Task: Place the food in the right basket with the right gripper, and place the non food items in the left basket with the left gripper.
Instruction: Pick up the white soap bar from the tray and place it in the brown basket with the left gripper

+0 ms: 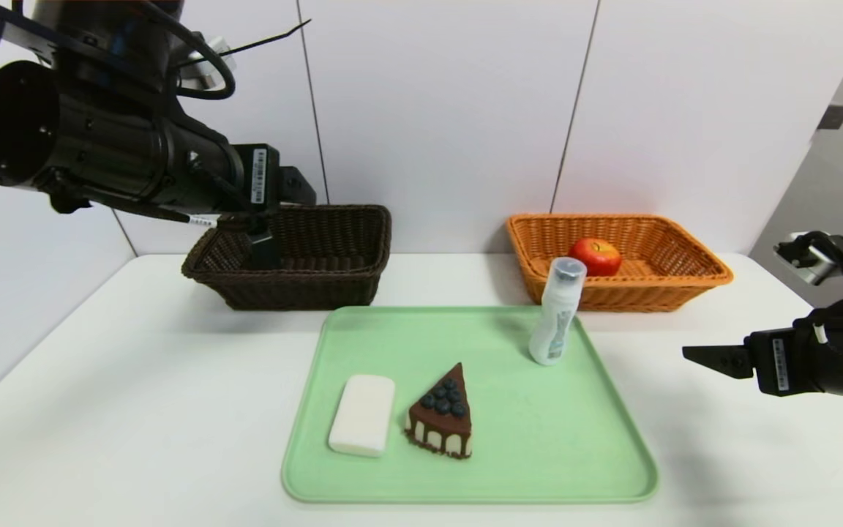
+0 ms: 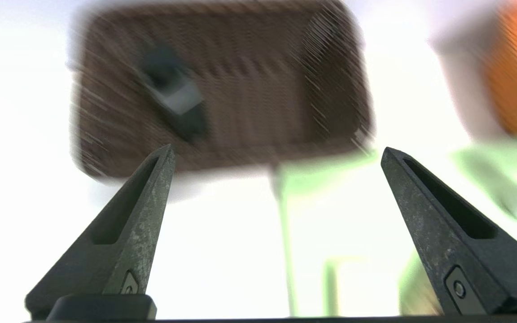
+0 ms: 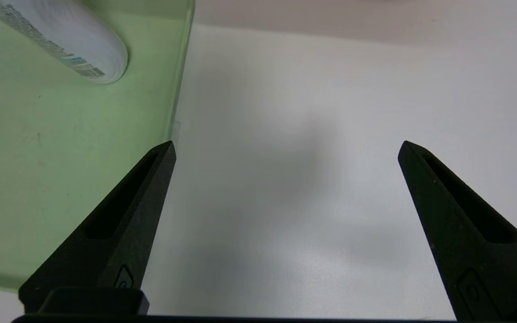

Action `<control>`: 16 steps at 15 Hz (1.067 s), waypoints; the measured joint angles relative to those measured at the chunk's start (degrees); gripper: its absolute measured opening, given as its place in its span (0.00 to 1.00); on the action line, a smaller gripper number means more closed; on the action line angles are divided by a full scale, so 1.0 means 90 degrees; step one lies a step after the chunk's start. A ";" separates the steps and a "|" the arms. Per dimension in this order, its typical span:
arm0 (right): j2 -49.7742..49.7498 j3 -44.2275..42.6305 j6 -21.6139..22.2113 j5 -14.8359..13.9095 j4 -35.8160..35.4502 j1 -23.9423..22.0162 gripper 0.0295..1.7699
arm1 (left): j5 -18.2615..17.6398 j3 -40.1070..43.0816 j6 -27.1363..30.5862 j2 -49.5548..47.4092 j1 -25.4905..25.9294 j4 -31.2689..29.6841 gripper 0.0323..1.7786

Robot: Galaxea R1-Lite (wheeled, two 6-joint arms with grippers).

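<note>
My left gripper (image 2: 276, 152) hangs open and empty above the near side of the dark brown left basket (image 1: 319, 285). A black pump bottle (image 2: 173, 96) lies inside that basket. The apple (image 1: 595, 256) rests in the orange-tan right basket (image 1: 699, 274). On the green tray (image 1: 538, 439) lie a white soap bar (image 1: 362, 414) and a chocolate cake slice (image 1: 442, 413), and a white tube bottle (image 1: 557, 311) stands at the tray's far right. My right gripper (image 1: 699, 357) hovers open and empty over the table just right of the tray, close to the tube bottle (image 3: 61, 40).
Both baskets stand at the back of the white table (image 1: 136, 380), against the white wall. The tray's raised rim (image 3: 180, 89) lies just beside the right gripper's fingers. Bare table surface stretches left and right of the tray.
</note>
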 joint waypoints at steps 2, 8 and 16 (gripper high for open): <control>-0.0066 0.0079 0.0004 0.0003 0.0008 0.0000 0.97 | -0.0068 0.0000 -0.0397 -0.0175 -0.0763 0.0516 0.93; -0.0291 0.0214 0.0257 0.0020 0.0070 0.0005 0.97 | -0.0490 -0.0135 -0.0559 0.0168 -0.2089 0.1138 0.94; -0.0423 0.0302 0.0588 0.0033 0.0079 0.0011 0.97 | -0.0435 -0.0516 -0.1445 0.1013 -0.2125 0.2709 0.95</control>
